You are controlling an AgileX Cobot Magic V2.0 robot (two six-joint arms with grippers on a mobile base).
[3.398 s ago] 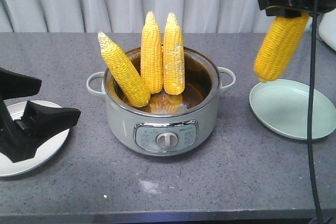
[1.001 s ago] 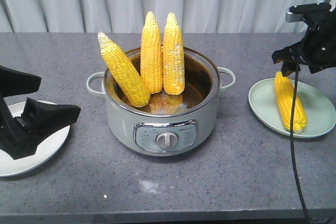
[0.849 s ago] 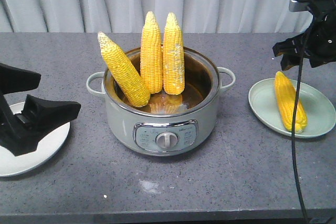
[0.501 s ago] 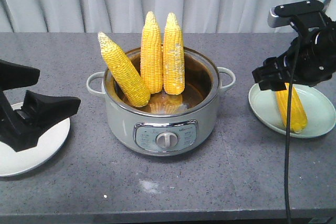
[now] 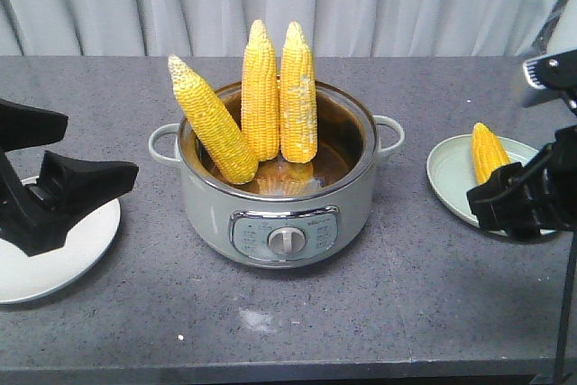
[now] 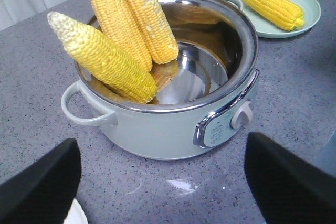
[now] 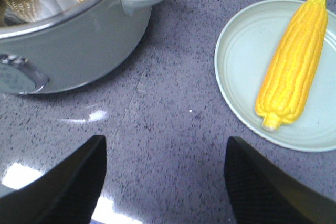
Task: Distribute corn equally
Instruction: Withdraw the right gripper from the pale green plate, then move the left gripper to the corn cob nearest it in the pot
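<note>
- Exterior front-facing view: 3 cobs [image 5: 261, 87] stand leaning in the pot [image 5: 275, 214]; 1 cob [image 7: 294, 61] lies flat on the right plate [image 7: 236, 77].
- Left plate [image 5: 90, 245] shows no corn, though the left gripper hides part of it.
- Progress, as I judge it: 1 of 4 cobs is dealt out. An equal split likely means 2 per plate, so 3 moves remain.
- Right gripper [image 7: 165, 182] is spread wide and empty, low by the front of its plate, clear of the cob.
- Left gripper [image 5: 101, 158] is also spread and empty, above the left plate, facing the pot.
- 3.4 s ago the right gripper held that cob hanging over the plate; now it is released. Since 0.5 s ago the gripper has pulled forward and down. The pot's cobs are unchanged.
</note>
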